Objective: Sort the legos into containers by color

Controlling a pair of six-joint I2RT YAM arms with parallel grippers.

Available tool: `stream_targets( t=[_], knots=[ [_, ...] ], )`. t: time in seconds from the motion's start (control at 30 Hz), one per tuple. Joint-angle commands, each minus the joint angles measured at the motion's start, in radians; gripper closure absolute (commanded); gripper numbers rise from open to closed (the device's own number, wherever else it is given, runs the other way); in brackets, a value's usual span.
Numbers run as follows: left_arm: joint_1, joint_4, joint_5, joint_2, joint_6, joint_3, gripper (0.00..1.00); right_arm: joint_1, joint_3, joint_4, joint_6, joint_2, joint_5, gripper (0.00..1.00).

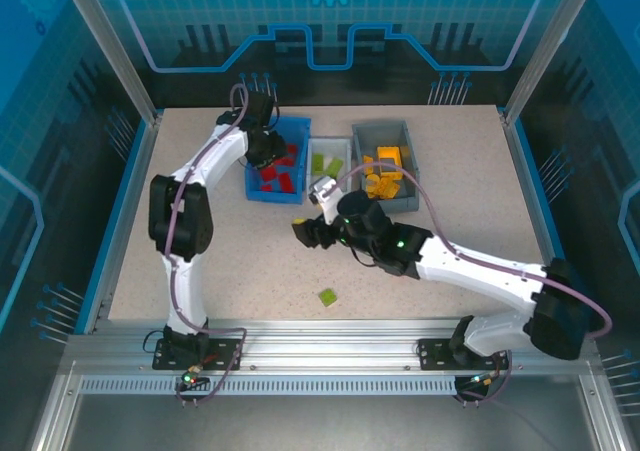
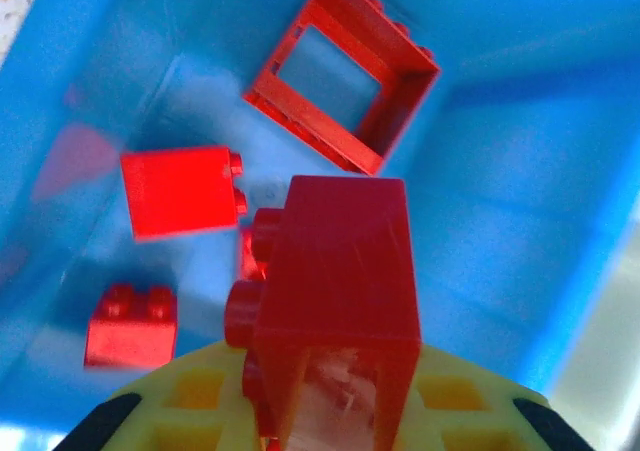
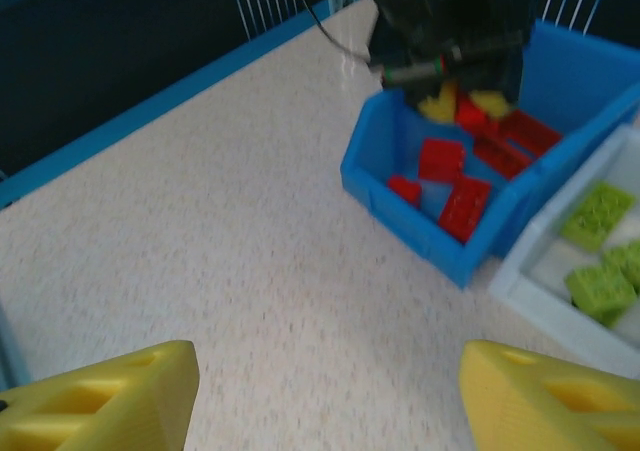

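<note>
Left wrist view: red brick clamped in left gripper, held above blue bin where reds are collected | right wrist view: right gripper jaws spread, nothing between, over table | top view: lime brick seen loose at lower centre, judged bound for white bin

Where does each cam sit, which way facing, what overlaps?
Top external: above and behind, looking down at the table; left arm, right arm show.
Left wrist: looks down into the blue bin; left fingers clamp a red brick.
Right wrist: low, facing blue bin and white bin; right fingers apart.
All share the blue bin.
</note>
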Motion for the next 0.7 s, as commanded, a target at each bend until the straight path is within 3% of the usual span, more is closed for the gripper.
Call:
stream_targets(
  t=[0.0, 0.2, 0.4, 0.57, 0.67],
  knots=[
    [0.004, -0.098, 0.010, 0.067, 0.072, 0.098, 0.82, 0.013, 0.068, 0.103, -0.008, 0.047, 0.061, 0.29],
    [0.006, -0.127, 0.024, 0.122, 0.075, 0.130, 0.63, -0.005, 0.060, 0.034, 0.023, 0.034, 0.107, 0.27],
    [0.002, -0.106, 0.046, 0.013, 0.070, 0.065, 0.41, -0.130, -0.052, -0.162, 0.150, -0.098, 0.183, 0.27],
    [-0.035, -0.060, 0.067, -0.172, 0.055, -0.059, 0.41, -0.310, -0.142, -0.435, 0.240, -0.175, 0.202, 0.28],
    [-0.109, 0.035, 0.112, -0.342, 0.024, -0.239, 0.41, -0.416, -0.140, -0.583, 0.195, -0.132, 0.124, 0.26]
  ],
)
